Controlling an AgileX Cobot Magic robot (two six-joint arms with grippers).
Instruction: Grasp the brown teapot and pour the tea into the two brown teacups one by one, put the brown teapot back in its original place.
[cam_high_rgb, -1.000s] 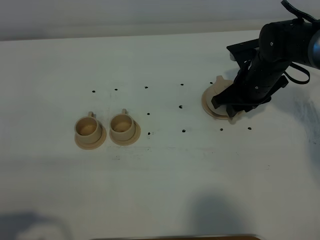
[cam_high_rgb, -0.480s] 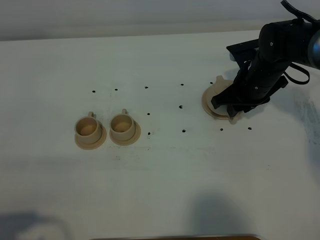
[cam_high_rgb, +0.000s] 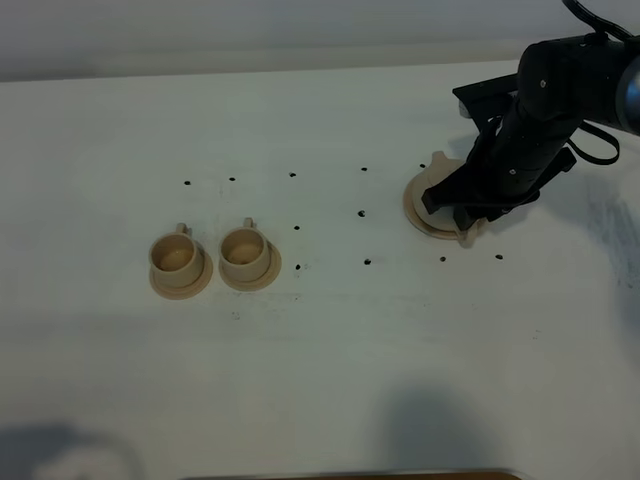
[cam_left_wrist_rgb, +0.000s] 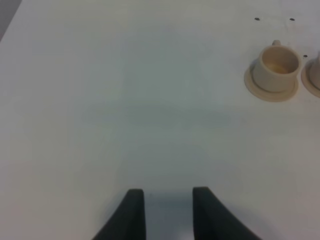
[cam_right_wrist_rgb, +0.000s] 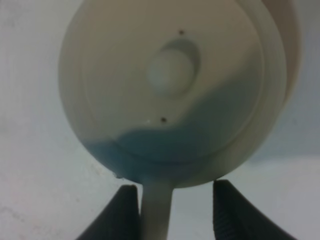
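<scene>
The left end effector (cam_left_wrist_rgb: 168, 195) was nearest the front. It hung over bare bench (cam_left_wrist_rgb: 100, 100) with its jaws a little apart and nothing between them. Ahead of it and off to one side stood the outer teacup (cam_left_wrist_rgb: 276, 70).

In the high view this cup and the inner teacup (cam_high_rgb: 247, 250) sat upright on their small saucers in the left half of the bench. Their saucer rims nearly touched, and their tiny handles pointed toward the far edge.

Farther back and well to the right, the brown teapot (cam_right_wrist_rgb: 170, 85) rested on the wide saucer (cam_high_rgb: 411, 208), its original place. In the high view it was mostly hidden under the right arm.

The right end effector (cam_right_wrist_rgb: 176, 192) met the pot from the near side, jaws parted astride the loop handle (cam_right_wrist_rgb: 156, 210). One finger was against or just beside the handle and the other stood clear of it, so the grip was released, not yet clenched.

Seen edge-on, the handle ran from between the jaws straight into the pot's body. Beyond it came the lid knob (cam_right_wrist_rgb: 170, 70), and the spout (cam_high_rgb: 437, 160) was on the far side. The handle-to-spout axis therefore lay along the right end effector's own line of reach, with the part to be gripped directly between the jaws.

The right arm looked far nearer, so closing on the handle seemed all the next move needed. The teacups lay well to the left, off the spout's line.
</scene>
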